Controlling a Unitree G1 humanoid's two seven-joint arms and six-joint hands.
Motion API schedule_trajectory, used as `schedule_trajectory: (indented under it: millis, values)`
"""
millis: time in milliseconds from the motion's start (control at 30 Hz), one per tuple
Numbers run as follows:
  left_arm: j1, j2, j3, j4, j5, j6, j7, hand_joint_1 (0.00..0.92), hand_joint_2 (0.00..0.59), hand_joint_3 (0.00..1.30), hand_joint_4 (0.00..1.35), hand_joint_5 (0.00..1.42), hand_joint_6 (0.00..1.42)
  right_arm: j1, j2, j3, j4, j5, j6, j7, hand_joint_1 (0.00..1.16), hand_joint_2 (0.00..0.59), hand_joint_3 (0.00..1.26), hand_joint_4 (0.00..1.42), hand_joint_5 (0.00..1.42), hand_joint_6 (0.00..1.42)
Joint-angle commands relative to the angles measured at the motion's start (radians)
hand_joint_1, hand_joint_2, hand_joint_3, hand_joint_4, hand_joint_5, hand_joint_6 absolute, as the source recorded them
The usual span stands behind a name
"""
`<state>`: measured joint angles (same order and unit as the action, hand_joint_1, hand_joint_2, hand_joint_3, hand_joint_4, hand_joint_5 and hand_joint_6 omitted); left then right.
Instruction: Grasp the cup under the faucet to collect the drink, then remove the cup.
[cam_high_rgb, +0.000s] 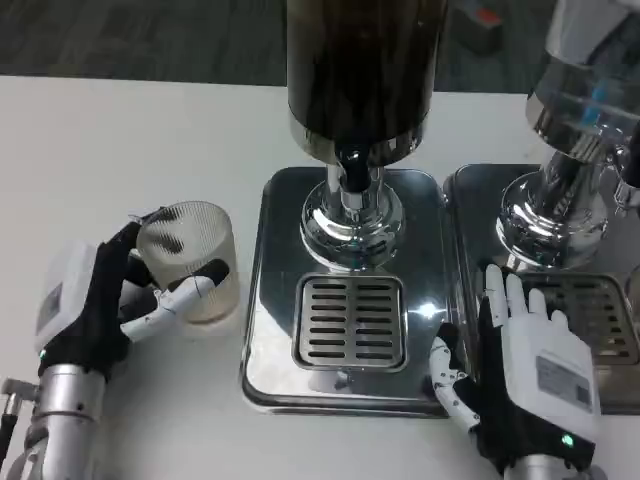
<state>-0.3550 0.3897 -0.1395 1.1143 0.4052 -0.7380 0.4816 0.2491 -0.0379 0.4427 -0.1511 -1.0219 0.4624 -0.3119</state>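
White table (120, 140) carries one clear cup (192, 260), gripped by the left hand (105, 300) left of two steel drip trays (345, 290). Two dispensers stand behind: one dark (360, 70), one clear (585, 90). Right hand (525, 365) rests open, holding nothing, between the trays.

You see a clear ribbed cup (190, 260) on the white counter (120, 140), each robot hand (95, 295) black-and-white with a white back, a dark brown dispenser tank (360, 65), and a mirror-silver drip tray (275, 330) with a slotted grille (350, 322).
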Motion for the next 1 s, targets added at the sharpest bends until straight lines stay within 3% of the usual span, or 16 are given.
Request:
schedule_trajectory:
  millis: [33, 467, 1000]
  values:
    - [0.010, 0.001, -0.008, 0.003, 0.017, -0.043, 0.037, 0.380, 0.118, 0.35, 0.50, 0.74, 0.69, -0.002, 0.001, -0.003, 0.001, 0.008, 0.007, 0.006, 0.19, 0.510, 0.00, 0.00, 0.00, 0.00]
    - [0.012, 0.000, -0.016, 0.007, 0.039, -0.068, 0.077, 0.393, 0.133, 0.39, 0.54, 0.79, 0.79, -0.010, 0.000, -0.007, 0.005, 0.013, 0.012, 0.013, 0.18, 0.510, 0.00, 0.00, 0.00, 0.01]
    - [0.007, 0.001, -0.022, -0.005, 0.048, -0.078, 0.124, 0.477, 0.154, 0.42, 0.58, 0.84, 0.91, -0.010, -0.001, -0.008, 0.002, 0.017, 0.011, 0.018, 0.18, 0.510, 0.00, 0.00, 0.00, 0.02]
